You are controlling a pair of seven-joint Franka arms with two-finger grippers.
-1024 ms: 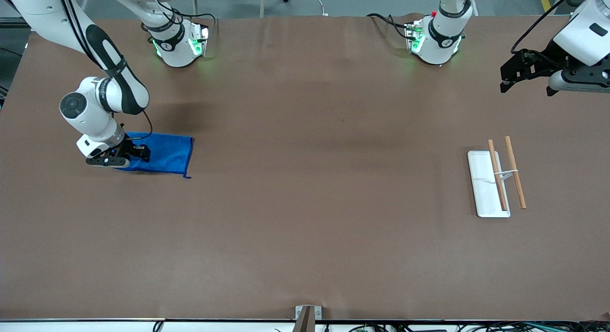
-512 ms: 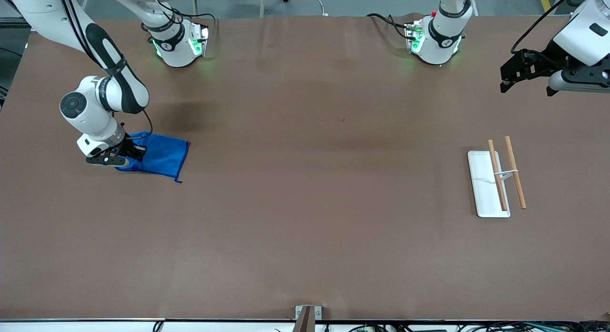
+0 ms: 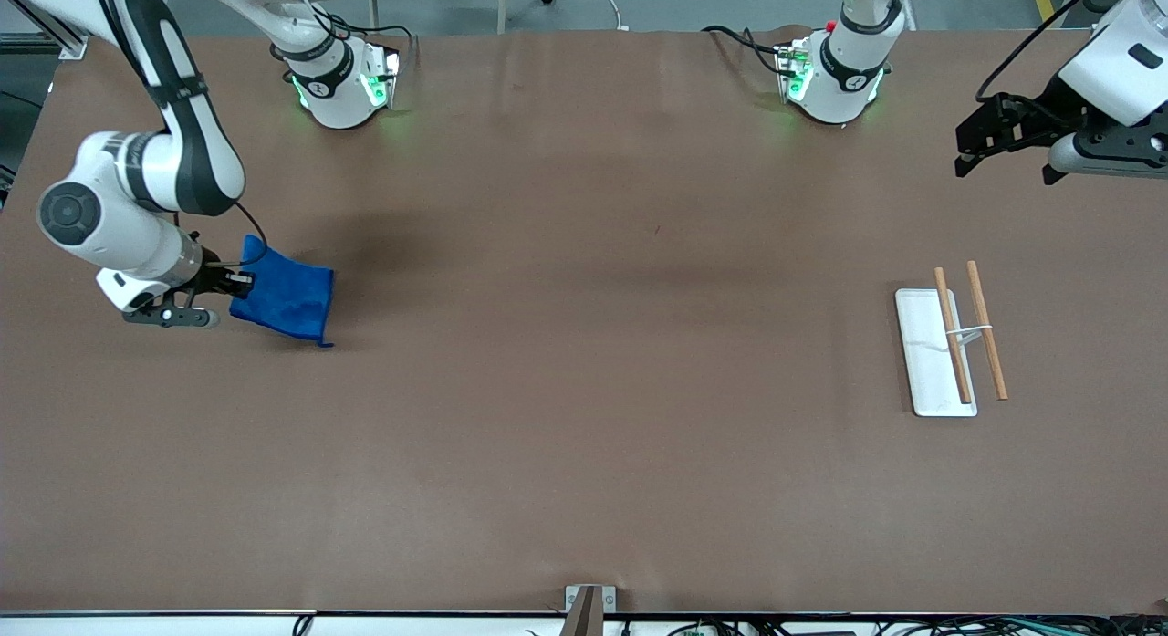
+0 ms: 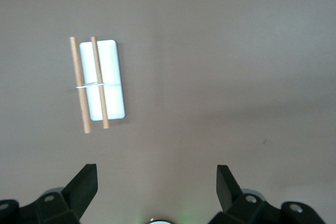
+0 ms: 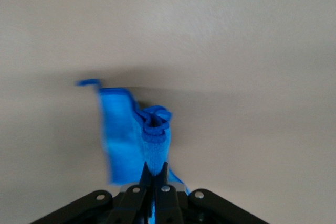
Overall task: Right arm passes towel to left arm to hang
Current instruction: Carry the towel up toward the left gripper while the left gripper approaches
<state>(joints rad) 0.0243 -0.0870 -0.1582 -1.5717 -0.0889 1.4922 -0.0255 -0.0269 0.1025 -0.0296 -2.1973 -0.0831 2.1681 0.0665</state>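
The bright blue towel hangs bunched from my right gripper, which is shut on one of its edges, lifted off the table at the right arm's end. In the right wrist view the towel droops below the closed fingertips, its corner loop sticking out to one side. My left gripper is open and empty, held high over the left arm's end of the table. In the left wrist view its two fingertips stand wide apart above bare table.
A white rectangular base with two wooden rods joined by a thin white crosspiece lies on the table toward the left arm's end; it also shows in the left wrist view. A small metal bracket sits at the table's near edge.
My right gripper has lifted the towel off the table and drawn it toward the right arm's end; the towel went from lying flat to hanging bunched. The left arm has not moved.
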